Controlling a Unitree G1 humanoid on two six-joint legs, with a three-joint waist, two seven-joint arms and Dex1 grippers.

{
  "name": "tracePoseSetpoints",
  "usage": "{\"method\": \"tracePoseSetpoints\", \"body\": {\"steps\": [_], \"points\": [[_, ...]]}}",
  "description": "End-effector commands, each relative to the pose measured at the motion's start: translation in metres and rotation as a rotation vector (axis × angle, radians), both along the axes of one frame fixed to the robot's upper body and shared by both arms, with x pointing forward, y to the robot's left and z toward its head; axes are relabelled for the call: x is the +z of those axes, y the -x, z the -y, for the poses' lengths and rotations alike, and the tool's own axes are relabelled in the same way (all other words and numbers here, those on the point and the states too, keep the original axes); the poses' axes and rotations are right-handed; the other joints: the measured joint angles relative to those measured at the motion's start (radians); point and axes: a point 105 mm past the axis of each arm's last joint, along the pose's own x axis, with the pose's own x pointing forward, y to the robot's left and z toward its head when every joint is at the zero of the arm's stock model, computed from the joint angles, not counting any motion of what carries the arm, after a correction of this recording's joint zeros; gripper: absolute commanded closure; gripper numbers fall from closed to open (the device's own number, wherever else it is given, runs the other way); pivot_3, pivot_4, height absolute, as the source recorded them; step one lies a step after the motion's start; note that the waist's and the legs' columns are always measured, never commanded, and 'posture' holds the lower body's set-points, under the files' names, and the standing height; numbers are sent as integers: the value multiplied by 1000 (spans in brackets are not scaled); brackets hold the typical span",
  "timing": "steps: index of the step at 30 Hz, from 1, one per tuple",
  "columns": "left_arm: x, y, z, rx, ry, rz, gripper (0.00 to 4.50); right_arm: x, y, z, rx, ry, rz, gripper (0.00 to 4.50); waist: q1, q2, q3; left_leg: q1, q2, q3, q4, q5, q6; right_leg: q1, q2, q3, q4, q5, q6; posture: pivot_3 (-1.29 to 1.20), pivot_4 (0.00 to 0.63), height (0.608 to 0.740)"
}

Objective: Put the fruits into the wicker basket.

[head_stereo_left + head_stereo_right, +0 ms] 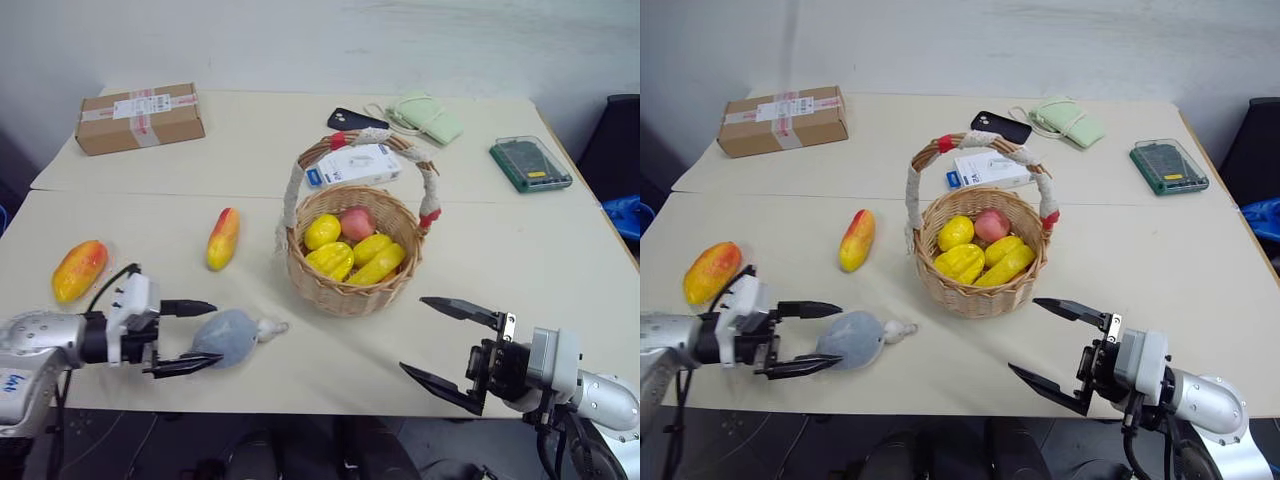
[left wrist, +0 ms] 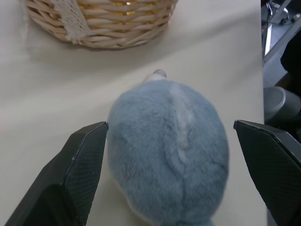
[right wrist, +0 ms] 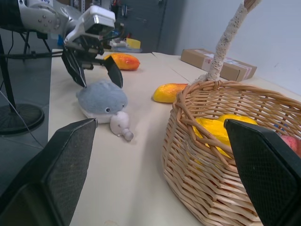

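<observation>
Left gripper (image 1: 190, 337): jaws wide, straddling grey plush toy (image 1: 228, 336), not clamped. Right gripper (image 1: 448, 347): wide open, empty. Two mango-like fruits (image 1: 79, 270) (image 1: 223, 238) lie left of wicker basket (image 1: 350, 285); the right wrist view shows the plush's face.

Two mango-like fruits lie on the table: a plumper one (image 1: 79, 270) and a slimmer one (image 1: 223, 238). One wicker basket (image 1: 349, 290) holds four yellow fruits (image 1: 352, 259) and one pink apple (image 1: 357, 223). One grey plush toy (image 1: 227, 337), one cardboard box (image 1: 139, 117).
</observation>
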Motion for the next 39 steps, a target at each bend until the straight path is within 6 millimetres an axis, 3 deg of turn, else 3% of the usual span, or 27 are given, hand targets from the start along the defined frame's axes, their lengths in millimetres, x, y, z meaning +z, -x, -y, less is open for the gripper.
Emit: {"method": "tracePoseSetpoints", "body": {"steps": [1, 9, 10, 14, 17, 21, 23, 25, 27, 32, 35, 39], "points": [[-10, -2, 10, -34, -48, 63, 187, 7, 2, -1, -3, -16, 19, 8, -1, -1, -1, 0, 0, 0, 0, 0, 0, 0, 0, 0, 0, 0, 0, 0, 150, 740], [-8, 16, -4, -53, -32, 14, 2473, 7, 1, -3, -15, -26, 10, 0, -3, -2, -1, 2, 3, 2, 0, 0, -1, 0, 3, 2, 0, 0, 0, 0, 150, 740], [-2, 17, -7, -24, 18, 10, 2767, 8, -1, -4, -15, -37, 10, 0, -5, -2, -1, 2, 4, 2, 0, 0, -1, 0, 3, 2, 0, 0, 0, 0, 150, 740], [58, 15, -26, 180, 420, -89, 3724, 17, -8, -7, -9, -74, 19, 0, -4, -3, -1, 2, 5, 2, 0, -1, -1, 0, 3, 2, 1, 0, 0, 0, 150, 740], [86, 14, -66, 387, 555, -15, 3724, 26, -13, -11, 0, -117, 32, 0, -7, -3, -1, 2, 5, 2, 1, -1, -1, -1, 4, 2, 2, 0, 0, 0, 150, 740], [104, 17, -171, 907, 770, 237, 3724, 41, -18, -21, 15, -175, 70, 0, -9, -2, 0, 3, 5, 2, 0, -1, -1, -1, 4, 2, 2, 0, 0, 0, 150, 740], [103, 26, -217, 1144, 794, 339, 3724, 49, -21, -25, 14, -197, 88, 0, -10, -3, -1, 3, 6, 2, 0, -1, -1, -1, 5, 2, 2, 0, -1, 0, 150, 740], [89, 38, -262, 1412, 739, 395, 3724, 53, -22, -27, 16, -199, 98, 0, -6, -5, -2, 3, 5, 2, 0, -1, -2, -1, 4, 2, 2, 0, -1, 0, 150, 740], [77, 46, -288, 1575, 653, 434, 3724, 54, -23, -28, 15, -197, 100, 0, -3, -9, -5, 3, 5, 3, 0, -1, -2, -1, 4, 2, 1, 0, -1, 0, 150, 740], [28, 35, -299, 1695, 481, 275, 3724, 55, -26, -27, 12, -161, 112, 0, 17, -20, -12, 2, 4, 4, 0, -2, -2, -1, 1, 0, -1, 0, -1, 0, 150, 740], [16, 37, -310, 1782, 442, 250, 3724, 56, -28, -26, 1, -162, 117, 0, 20, -26, -15, 2, 5, 3, -1, -2, -2, -1, 0, -1, -1, -1, -2, 0, 150, 740], [10, 32, -307, 1742, 416, 229, 3724, 57, -30, -25, -14, -154, 120, 0, 22, -29, -17, 2, 6, 2, -2, -3, -3, -2, -1, -6, 1, -3, -5, 0, 150, 740]]}}
